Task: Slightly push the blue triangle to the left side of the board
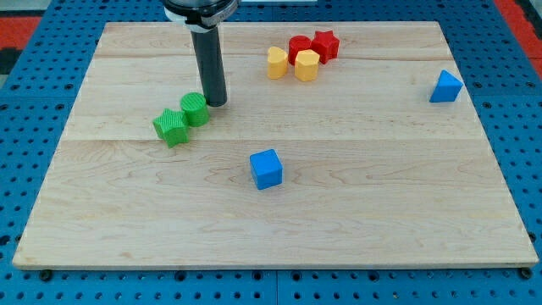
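Note:
The blue triangle (445, 86) lies near the board's right edge, in the upper part of the view. My tip (217, 102) rests on the board left of centre, far to the left of the blue triangle. It stands just right of the green round block (195, 109), close to touching it. A green star block (172, 127) sits against that round block on its lower left. A blue cube (266, 169) lies near the board's middle, below and right of my tip.
A cluster at the view's top centre holds two red blocks (300, 47) (326, 44) and two yellow blocks (276, 62) (306, 65). The wooden board (102, 212) lies on a blue perforated table (25, 127).

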`<state>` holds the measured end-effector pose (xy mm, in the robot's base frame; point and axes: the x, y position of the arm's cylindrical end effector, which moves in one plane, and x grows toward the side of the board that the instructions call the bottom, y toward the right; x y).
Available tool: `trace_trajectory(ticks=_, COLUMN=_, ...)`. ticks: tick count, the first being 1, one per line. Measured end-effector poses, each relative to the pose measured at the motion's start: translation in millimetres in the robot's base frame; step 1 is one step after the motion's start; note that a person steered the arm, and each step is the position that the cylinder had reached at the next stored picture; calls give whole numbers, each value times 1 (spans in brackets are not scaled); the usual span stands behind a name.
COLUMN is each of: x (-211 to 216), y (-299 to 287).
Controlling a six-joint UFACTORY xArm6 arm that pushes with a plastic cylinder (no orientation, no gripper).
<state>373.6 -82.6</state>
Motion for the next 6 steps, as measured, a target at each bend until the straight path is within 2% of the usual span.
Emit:
trace_trajectory(ticks=2, x=-11, y=140)
trace_trajectory(ticks=3, x=-35, y=196)
trace_trajectory(ticks=5, x=-78, y=382)
trace_trajectory(ticks=6, x=-53, y=406)
